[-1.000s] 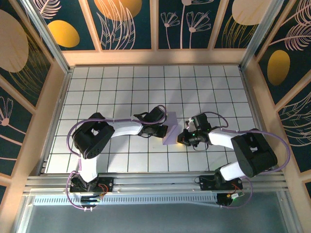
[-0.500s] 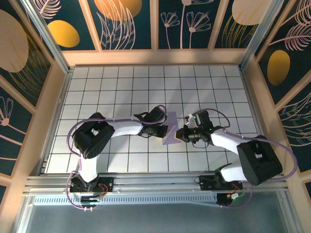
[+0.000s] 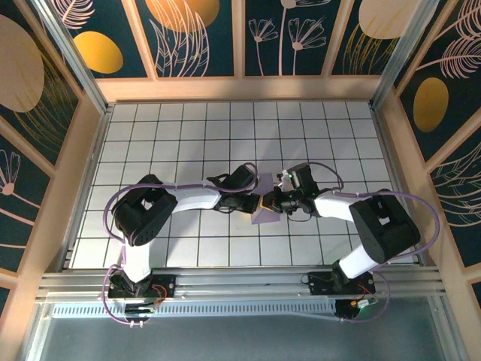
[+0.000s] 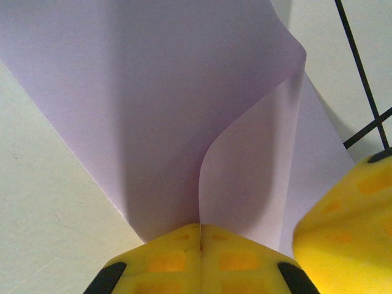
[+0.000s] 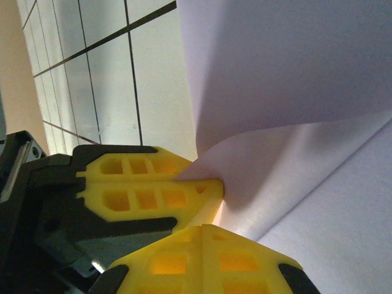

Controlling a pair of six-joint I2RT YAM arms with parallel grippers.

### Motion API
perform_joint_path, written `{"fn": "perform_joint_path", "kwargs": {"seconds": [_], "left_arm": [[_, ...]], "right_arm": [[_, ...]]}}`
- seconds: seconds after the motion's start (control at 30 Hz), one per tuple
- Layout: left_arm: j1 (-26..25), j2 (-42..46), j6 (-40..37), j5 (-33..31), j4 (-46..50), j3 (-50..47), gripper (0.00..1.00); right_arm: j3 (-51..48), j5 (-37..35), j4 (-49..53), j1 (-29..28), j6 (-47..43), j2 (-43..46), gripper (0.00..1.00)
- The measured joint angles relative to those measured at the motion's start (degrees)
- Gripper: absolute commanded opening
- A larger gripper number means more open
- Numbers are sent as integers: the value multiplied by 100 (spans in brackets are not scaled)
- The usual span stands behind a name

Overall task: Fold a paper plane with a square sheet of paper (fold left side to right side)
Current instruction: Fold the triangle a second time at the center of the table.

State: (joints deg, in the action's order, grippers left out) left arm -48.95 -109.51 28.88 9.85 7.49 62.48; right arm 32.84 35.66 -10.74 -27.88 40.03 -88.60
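Paper [image 4: 184, 110] within left claw [image 4: 201, 231], beside right claw [image 5: 202, 229]

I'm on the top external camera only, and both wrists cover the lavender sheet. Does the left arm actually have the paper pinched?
Observer: Yes. In the left wrist view the left gripper is shut, and an edge of the square sheet of paper runs into the seam between its fingers.
Operator: Is the fold lying flat yet?
Observer: No. The upper layer arches up in a smooth curve off the lower layer, and no crease is pressed in.
Operator: And the right side?
Observer: The right gripper is shut too, its tips close beside the left gripper's fingers at the sheet's edge. I cannot tell whether any paper sits between the right fingers.
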Motion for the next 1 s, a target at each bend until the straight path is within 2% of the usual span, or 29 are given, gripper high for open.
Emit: {"fn": "perform_joint_path", "kwargs": {"seconds": [1.0], "left_arm": [[0, -4, -20, -20, 2, 0, 0]], "right_arm": [[22, -293, 35, -15, -92, -448, 0]]}}
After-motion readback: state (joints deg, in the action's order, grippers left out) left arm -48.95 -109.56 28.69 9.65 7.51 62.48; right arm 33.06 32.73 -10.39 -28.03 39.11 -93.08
